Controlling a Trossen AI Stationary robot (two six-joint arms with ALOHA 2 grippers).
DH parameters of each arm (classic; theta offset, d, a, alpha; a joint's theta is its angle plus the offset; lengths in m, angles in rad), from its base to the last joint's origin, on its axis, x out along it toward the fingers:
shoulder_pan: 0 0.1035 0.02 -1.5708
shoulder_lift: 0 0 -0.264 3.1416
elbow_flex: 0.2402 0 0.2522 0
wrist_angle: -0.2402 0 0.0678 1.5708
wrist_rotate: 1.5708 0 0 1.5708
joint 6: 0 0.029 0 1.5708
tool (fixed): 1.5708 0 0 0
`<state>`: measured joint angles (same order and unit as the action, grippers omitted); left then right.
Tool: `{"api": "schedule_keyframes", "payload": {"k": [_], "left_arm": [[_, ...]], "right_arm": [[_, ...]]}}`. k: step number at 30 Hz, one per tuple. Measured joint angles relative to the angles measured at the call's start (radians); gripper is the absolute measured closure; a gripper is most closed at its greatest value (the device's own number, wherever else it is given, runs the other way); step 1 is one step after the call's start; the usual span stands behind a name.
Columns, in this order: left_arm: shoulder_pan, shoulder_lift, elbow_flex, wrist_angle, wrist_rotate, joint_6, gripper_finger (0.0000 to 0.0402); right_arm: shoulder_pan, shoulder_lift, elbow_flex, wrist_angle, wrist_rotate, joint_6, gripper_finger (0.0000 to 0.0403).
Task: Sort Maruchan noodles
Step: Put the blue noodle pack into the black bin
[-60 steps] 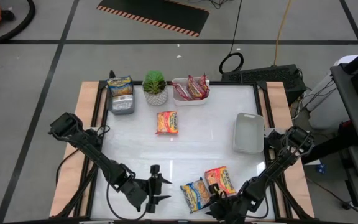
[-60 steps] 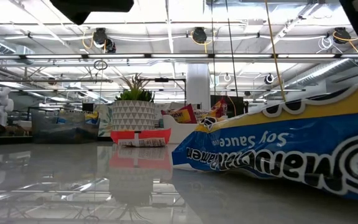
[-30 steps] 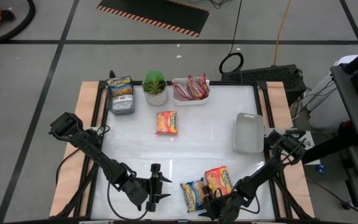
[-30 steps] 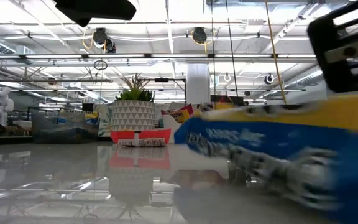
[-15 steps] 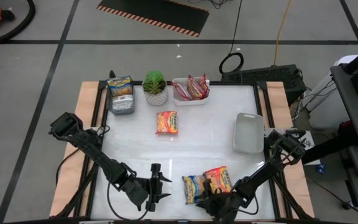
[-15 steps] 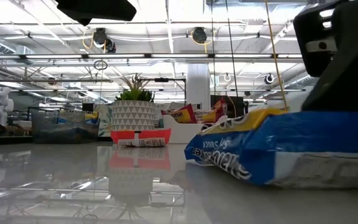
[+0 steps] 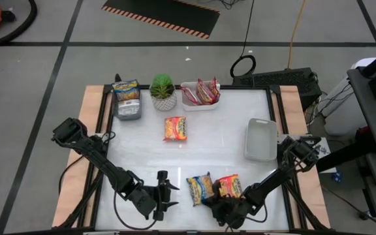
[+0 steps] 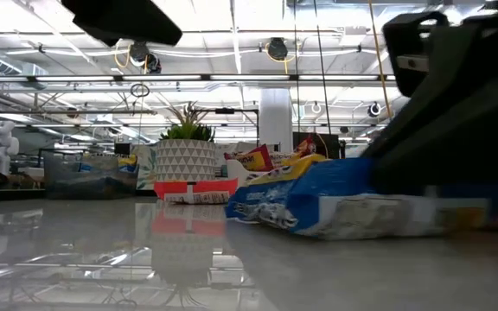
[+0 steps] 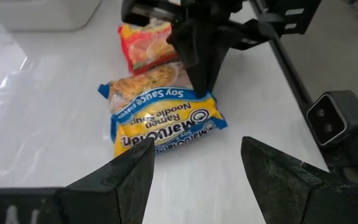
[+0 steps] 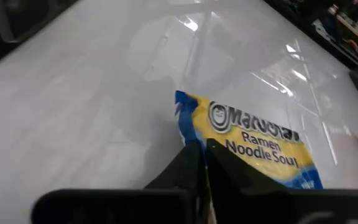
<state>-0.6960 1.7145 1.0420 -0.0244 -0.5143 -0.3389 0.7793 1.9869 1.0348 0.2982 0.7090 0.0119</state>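
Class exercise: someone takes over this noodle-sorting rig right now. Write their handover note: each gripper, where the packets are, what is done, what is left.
Right gripper: fingers shut on the blue-trimmed packet at its edge, near front.
Left gripper: open, empty, waiting beside it.
Red-trimmed packet lies beside the blue one; an orange packet at centre.
Done: packets in the white bin and grey bin at the back.
Left: three loose packets; the grey tray is empty.

Looks like a large robotics lab or industrial hall: grey concrete floor (image 7: 38, 72) taped with black lines, hazard-striped mat (image 7: 163, 15), exposed ceiling pipes (image 8: 232, 79) and lamps, loose cables (image 7: 243, 65), white tabletop (image 7: 214, 137) on a framed rig.
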Motion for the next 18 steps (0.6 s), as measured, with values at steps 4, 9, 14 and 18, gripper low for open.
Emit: {"api": "schedule_keyframes", "payload": {"k": [4,9,14,18], "left_arm": [[0.0,-0.001,-0.018,-0.004,-0.001,-0.056,0.0156],[-0.002,-0.001,-0.064,0.0,-0.001,-0.116,0.0156],[-0.022,-0.001,-0.123,0.032,0.0,-0.137,0.0156],[-0.049,-0.001,-0.134,0.059,0.0,-0.134,0.0156]], "right_arm": [[-0.02,0.0,0.0,-0.002,0.0,0.017,0.0397],[-0.026,-0.018,-0.001,-0.011,0.002,-0.001,0.0402],[-0.029,-0.088,-0.002,-0.009,0.025,-0.062,0.0402],[-0.033,-0.157,-0.002,-0.008,0.026,-0.098,0.0403]]}}
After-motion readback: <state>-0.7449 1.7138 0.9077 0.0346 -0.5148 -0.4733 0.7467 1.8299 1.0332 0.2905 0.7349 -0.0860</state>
